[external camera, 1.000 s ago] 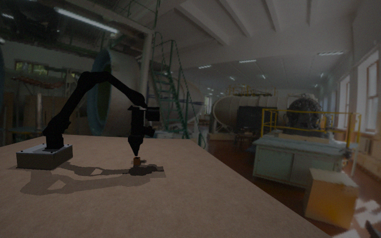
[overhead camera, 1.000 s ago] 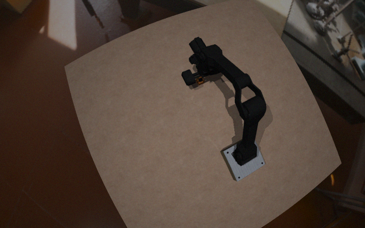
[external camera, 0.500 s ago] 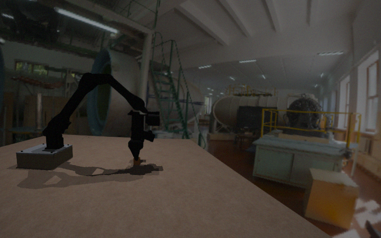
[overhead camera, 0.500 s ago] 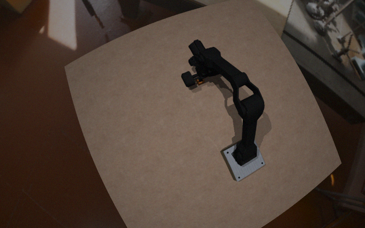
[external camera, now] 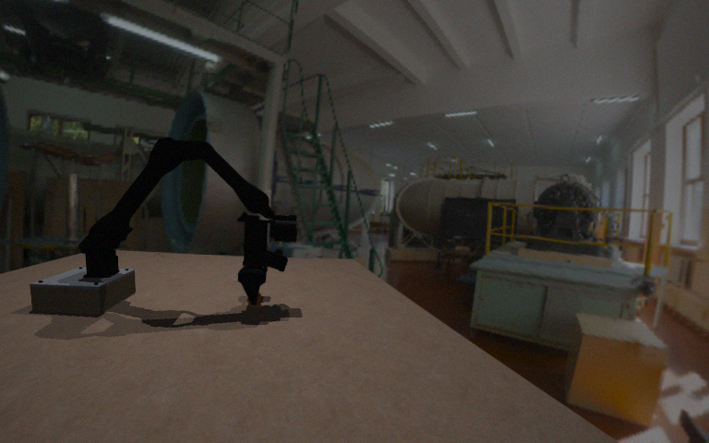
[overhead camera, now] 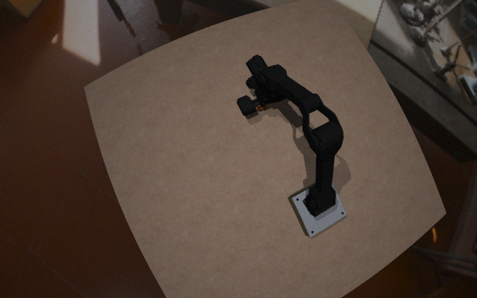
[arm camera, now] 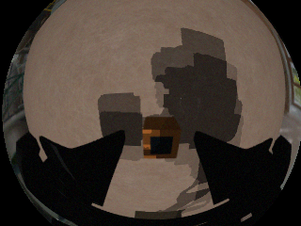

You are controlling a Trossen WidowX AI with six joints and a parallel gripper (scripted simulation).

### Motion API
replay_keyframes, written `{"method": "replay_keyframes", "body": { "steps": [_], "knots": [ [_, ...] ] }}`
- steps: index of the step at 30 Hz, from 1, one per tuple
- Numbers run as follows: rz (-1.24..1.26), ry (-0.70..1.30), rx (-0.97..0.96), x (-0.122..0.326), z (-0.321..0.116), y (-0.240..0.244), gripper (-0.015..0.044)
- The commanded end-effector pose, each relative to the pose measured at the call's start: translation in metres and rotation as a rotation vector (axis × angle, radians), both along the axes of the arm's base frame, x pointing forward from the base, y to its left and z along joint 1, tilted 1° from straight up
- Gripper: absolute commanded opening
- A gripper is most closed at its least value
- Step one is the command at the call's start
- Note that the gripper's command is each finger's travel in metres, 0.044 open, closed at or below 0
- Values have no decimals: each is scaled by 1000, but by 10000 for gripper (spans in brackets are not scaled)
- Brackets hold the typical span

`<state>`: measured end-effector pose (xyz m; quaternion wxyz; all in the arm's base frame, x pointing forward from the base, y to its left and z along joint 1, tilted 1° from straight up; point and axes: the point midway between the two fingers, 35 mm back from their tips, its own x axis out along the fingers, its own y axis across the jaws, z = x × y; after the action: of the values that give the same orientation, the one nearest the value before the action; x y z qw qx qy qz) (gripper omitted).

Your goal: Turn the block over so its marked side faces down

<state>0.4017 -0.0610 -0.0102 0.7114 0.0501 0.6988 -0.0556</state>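
The small orange-brown block (overhead camera: 261,108) (arm camera: 161,124) rests on the table, its dark square mark facing up toward the wrist camera. In the exterior view only a bit of the block shows behind the fingertips. My gripper (arm camera: 160,136) (external camera: 254,303) points down, low over the table, with its fingers apart on the left and right of the block. It is open, and in the wrist view a gap shows between each finger and the block. In the top view the arm partly covers the block, and one finger is hidden.
The table top (overhead camera: 197,168) (external camera: 219,376) carries the arm's light grey base plate (overhead camera: 305,219) (external camera: 67,298). Shadows of the arm and gripper fall around the block. The table's far edge lies beyond the gripper.
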Motion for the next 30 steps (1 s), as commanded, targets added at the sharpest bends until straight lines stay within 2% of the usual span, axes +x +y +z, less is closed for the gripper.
{"method": "replay_keyframes", "body": {
  "steps": [1, 6, 21, 22, 26, 30],
  "knots": [
    [3, 1, 5, 0, -1, 1, 256],
    [3, 1, 5, 0, -1, 1, 125],
    [3, 1, 5, 0, -1, 1, 25],
    [3, 1, 5, 0, 0, 1, 0],
    [3, 1, 5, 0, 27, 1, 0],
    [3, 1, 5, 0, 29, 1, 0]
  ]
}}
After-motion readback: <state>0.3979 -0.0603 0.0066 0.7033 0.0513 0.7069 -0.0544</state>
